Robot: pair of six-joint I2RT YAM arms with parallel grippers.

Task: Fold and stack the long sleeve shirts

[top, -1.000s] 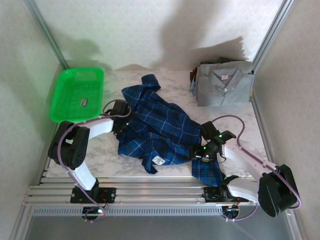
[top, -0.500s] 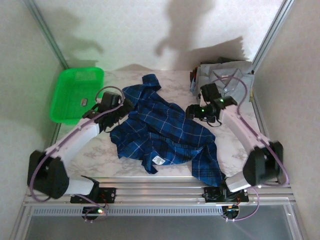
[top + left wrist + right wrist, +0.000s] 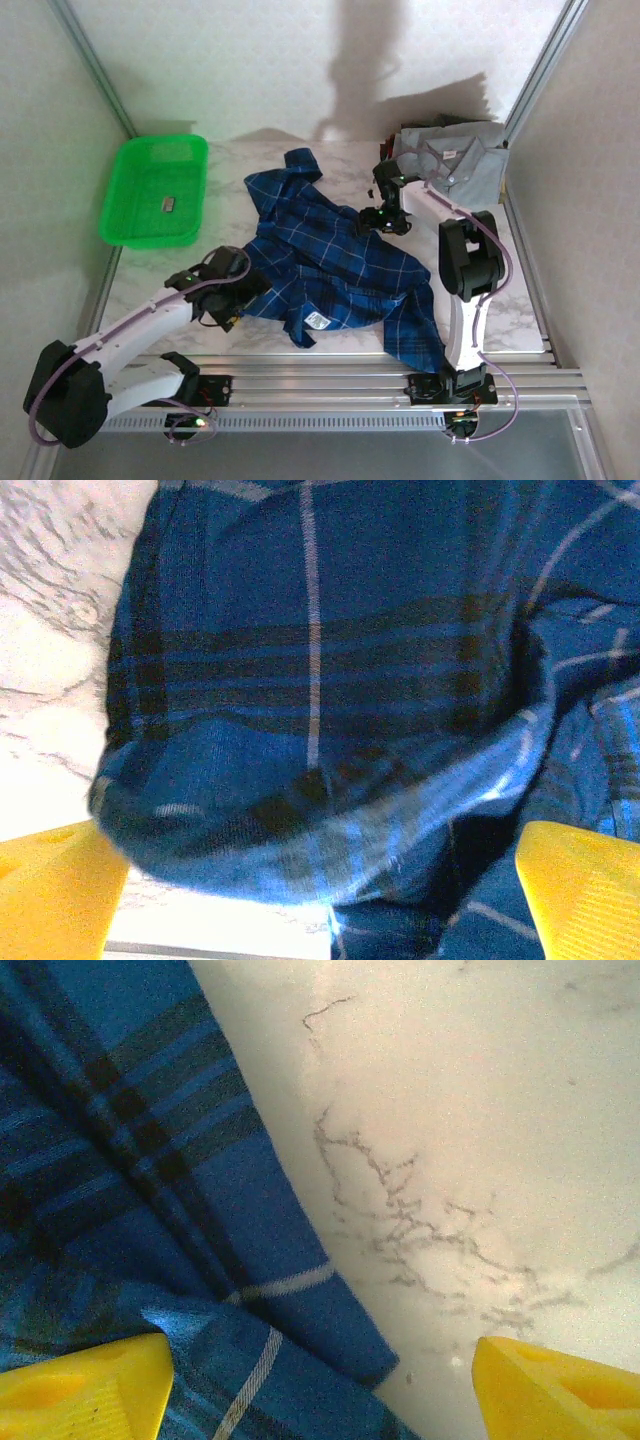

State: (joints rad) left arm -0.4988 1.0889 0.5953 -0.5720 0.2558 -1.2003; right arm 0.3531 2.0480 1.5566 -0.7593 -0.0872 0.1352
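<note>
Top view: the plaid shirt (image 3: 330,265) lies crumpled and unfolded mid-table (image 3: 500,300), collar label up at its near edge. The grey shirt (image 3: 460,170) sits folded beyond the plaid shirt's far-right corner, on darker folded cloth whose edge shows at its left. A green basket (image 3: 115,215) stands well apart, far-left of the plaid shirt, with a small dark item (image 3: 168,205) inside. The left gripper (image 3: 246,297) is at the plaid shirt's near-left edge; the right gripper (image 3: 378,216) is at its far-right edge, between it and the grey shirt. Left wrist view: left gripper (image 3: 320,905) jaws spread wide, yellow fingertips (image 3: 50,890) at either side of the frame; a rolled hem of the plaid shirt (image 3: 320,700) lies between them, not clamped. Right wrist view: right gripper (image 3: 320,1390) jaws apart, nothing held; left fingertip (image 3: 80,1390) is over the plaid shirt (image 3: 120,1160), the other over bare marble (image 3: 450,1110), the shirt's edge running between them.
</note>
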